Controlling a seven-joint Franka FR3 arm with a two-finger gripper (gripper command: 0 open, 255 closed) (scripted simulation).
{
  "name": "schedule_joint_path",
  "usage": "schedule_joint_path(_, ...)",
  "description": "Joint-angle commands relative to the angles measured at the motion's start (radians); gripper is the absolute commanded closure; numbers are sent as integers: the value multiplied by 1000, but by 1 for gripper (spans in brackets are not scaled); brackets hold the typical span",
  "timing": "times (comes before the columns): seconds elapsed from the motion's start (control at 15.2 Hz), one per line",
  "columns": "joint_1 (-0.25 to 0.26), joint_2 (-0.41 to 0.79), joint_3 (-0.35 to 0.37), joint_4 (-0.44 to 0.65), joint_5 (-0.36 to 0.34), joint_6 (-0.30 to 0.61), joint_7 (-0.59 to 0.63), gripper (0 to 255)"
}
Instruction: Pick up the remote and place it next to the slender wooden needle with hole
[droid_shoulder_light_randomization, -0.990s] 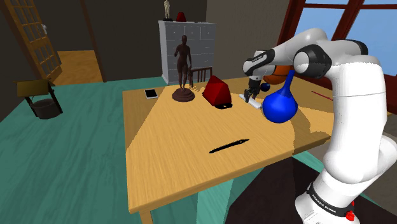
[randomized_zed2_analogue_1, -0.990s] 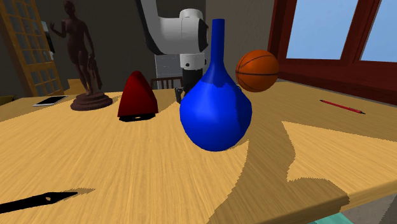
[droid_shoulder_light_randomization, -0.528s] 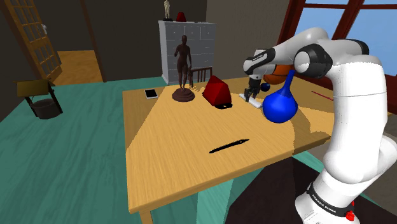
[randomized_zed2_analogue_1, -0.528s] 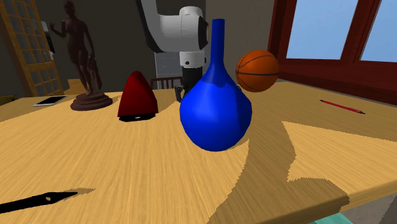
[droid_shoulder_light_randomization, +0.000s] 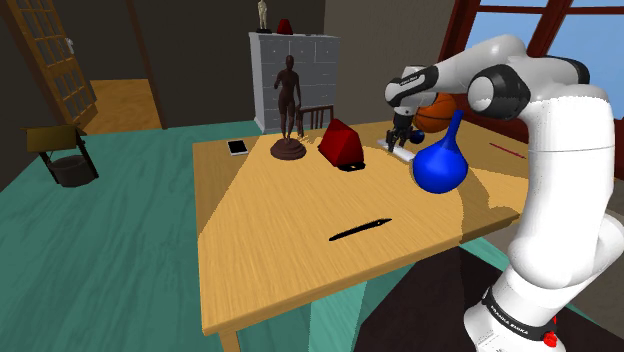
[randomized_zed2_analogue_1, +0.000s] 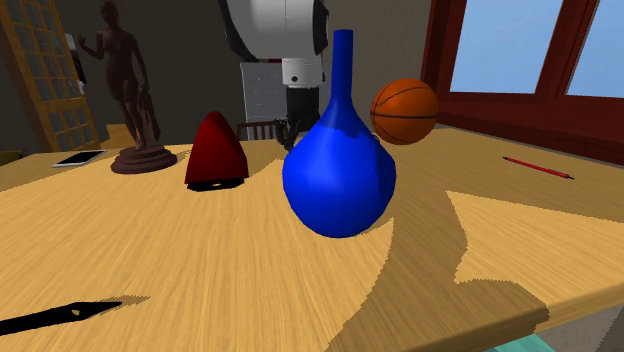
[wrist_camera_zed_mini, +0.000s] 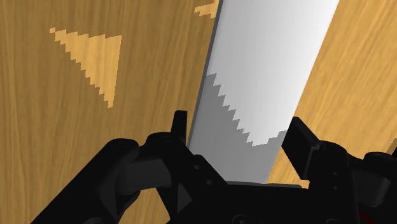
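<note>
Remote (wrist_camera_zed_mini: 261, 70), just behind the blue vase (droid_shoulder_light_randomization: 440, 168), is clasped by the gripper (wrist_camera_zed_mini: 240, 124), so lifting seems in hand; carrying to the dark needle (droid_shoulder_light_randomization: 360, 229), well apart from the vase, is needed next.

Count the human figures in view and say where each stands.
2. A dark brown figure stands on the table beside the red mound; a small pale figure stands atop the grey cabinet. Others may be hidden.
</note>
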Motion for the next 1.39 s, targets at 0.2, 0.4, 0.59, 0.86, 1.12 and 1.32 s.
schedule_joint_path(0.2, 1, -20, -4, 41, -8, -60, 6, 255)
schedule_joint_path(0.4, 1, -30, -6, 67, -12, -95, 8, 255)
schedule_joint_path(0.59, 39, -94, -3, -16, -32, -74, 47, 255)
schedule_joint_path(0.86, 107, -205, 11, -170, -71, -26, 130, 255)
schedule_joint_path(1.12, 166, -303, 35, -297, -106, 8, 222, 255)
schedule_joint_path(1.32, 205, -368, 59, -379, -129, 27, 295, 255)
